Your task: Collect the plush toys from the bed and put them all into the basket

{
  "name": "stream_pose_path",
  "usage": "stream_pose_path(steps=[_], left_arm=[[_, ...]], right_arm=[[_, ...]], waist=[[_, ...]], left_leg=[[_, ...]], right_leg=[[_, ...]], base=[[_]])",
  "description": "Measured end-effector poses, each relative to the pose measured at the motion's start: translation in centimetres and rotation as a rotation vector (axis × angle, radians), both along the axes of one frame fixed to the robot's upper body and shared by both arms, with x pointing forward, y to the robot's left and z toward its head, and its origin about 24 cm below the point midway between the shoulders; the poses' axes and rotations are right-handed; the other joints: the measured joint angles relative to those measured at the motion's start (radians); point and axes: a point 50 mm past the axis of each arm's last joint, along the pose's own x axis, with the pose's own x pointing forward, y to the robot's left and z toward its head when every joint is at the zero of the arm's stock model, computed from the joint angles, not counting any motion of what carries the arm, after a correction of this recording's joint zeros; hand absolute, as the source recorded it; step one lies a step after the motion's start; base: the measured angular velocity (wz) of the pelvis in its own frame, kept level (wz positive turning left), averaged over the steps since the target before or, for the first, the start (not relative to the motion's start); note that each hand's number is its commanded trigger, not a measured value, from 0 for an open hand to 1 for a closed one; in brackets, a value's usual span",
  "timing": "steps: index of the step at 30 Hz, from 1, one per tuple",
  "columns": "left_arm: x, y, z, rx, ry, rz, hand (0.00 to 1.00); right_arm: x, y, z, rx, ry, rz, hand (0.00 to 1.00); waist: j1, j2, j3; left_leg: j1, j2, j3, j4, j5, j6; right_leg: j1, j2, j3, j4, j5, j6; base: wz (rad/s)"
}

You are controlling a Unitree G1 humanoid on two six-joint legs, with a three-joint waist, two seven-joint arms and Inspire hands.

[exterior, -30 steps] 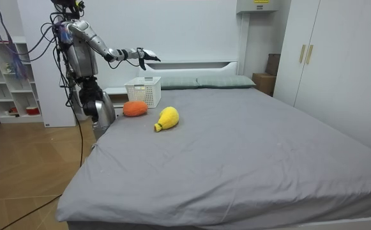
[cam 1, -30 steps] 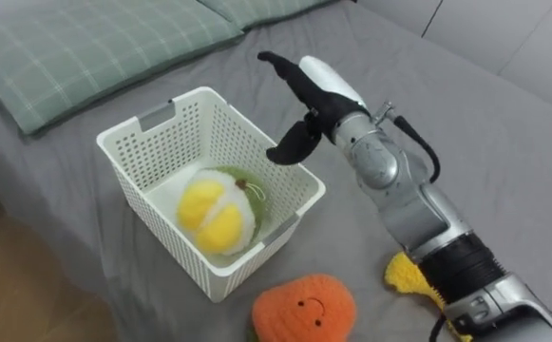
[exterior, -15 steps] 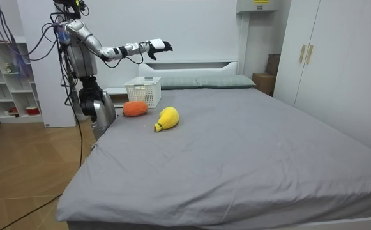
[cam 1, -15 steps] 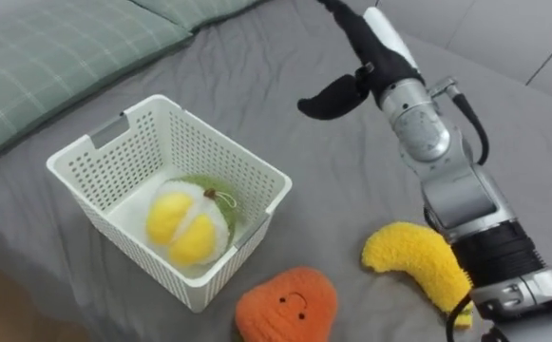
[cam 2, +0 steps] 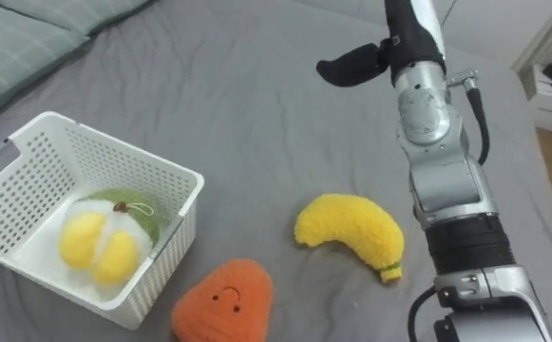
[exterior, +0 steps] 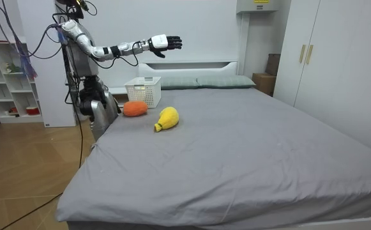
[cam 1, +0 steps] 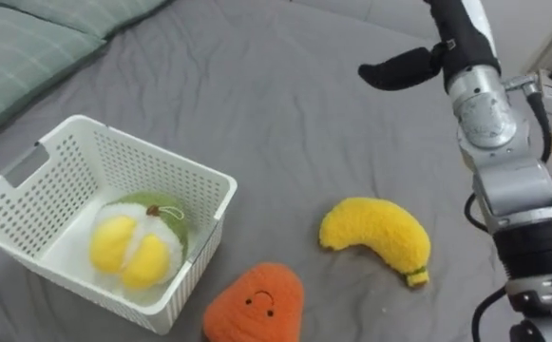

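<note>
A white slatted basket stands on the grey bed at the left, with a yellow and green plush fruit inside it. An orange plush with a face lies just in front of the basket. To its right lies a yellow plush banana. My right hand is stretched out high over the bed, beyond the banana, fingers straight and holding nothing. In the room view that hand reaches out above the basket and the banana.
Green checked pillows lie at the bed's head, beyond the basket. I stand at the bed's side near the headboard. White shelves are behind me and a wardrobe is across the bed.
My right arm has swung up and away from above the basket, out over the bed. The eye view has shifted right, bringing the whole banana into sight.
</note>
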Motion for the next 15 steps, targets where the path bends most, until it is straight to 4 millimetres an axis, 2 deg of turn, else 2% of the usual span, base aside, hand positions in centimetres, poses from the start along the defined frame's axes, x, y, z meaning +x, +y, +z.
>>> stream_pose_path(steps=[2,4,6,9,11,15], left_arm=[[0.1,-0.1,-0.1,-0.003,0.001,0.000,0.00],[-0.1,-0.1,-0.1,-0.002,0.006,0.000,0.00],[-0.5,-0.1,-0.1,-0.005,0.016,0.000,0.00],[-0.8,0.0,-0.1,0.000,0.033,0.006,0.00],[-1.0,0.1,-0.1,0.003,0.043,0.009,0.00],[-0.9,0.1,-0.1,0.004,0.040,0.011,0.00]], right_arm=[[-0.5,-0.4,-1.3,-0.001,0.036,-0.012,0.00],[-1.1,-0.7,-2.3,-0.002,0.068,-0.023,0.00],[-1.6,-1.4,-3.2,0.004,0.095,-0.046,0.00],[-2.4,-2.0,-4.5,0.004,0.133,-0.065,0.00],[-2.9,-2.4,-5.5,0.004,0.169,-0.077,0.00],[-3.3,-3.5,-7.5,0.022,0.253,-0.129,0.00]], waist=[[-0.002,0.004,-0.0002],[-0.017,0.006,-0.0007],[-0.042,0.012,-0.0037],[-0.069,0.018,-0.0044],[-0.074,0.020,-0.0035],[-0.077,0.028,-0.0076]], left_leg=[[0.009,0.008,0.021,0.000,-0.007,-0.002],[0.011,0.009,0.021,-0.001,-0.009,-0.004],[0.013,0.014,0.043,-0.005,-0.010,-0.005],[0.013,0.018,0.048,-0.006,-0.012,-0.008],[0.012,0.021,0.051,-0.006,-0.014,-0.011],[-0.008,0.026,0.061,-0.003,-0.014,-0.013]], right_leg=[[0.000,0.006,0.019,0.000,0.002,-0.003],[-0.001,0.009,0.029,0.001,0.002,-0.003],[-0.009,0.013,0.043,0.002,0.004,-0.006],[-0.008,0.017,0.045,0.002,0.005,-0.007],[-0.012,0.021,0.053,0.002,0.005,-0.008],[-0.039,0.026,0.065,0.004,0.009,-0.014]], base=[[-0.33],[-0.22],[-0.20],[-0.09],[-0.09],[-0.09]])
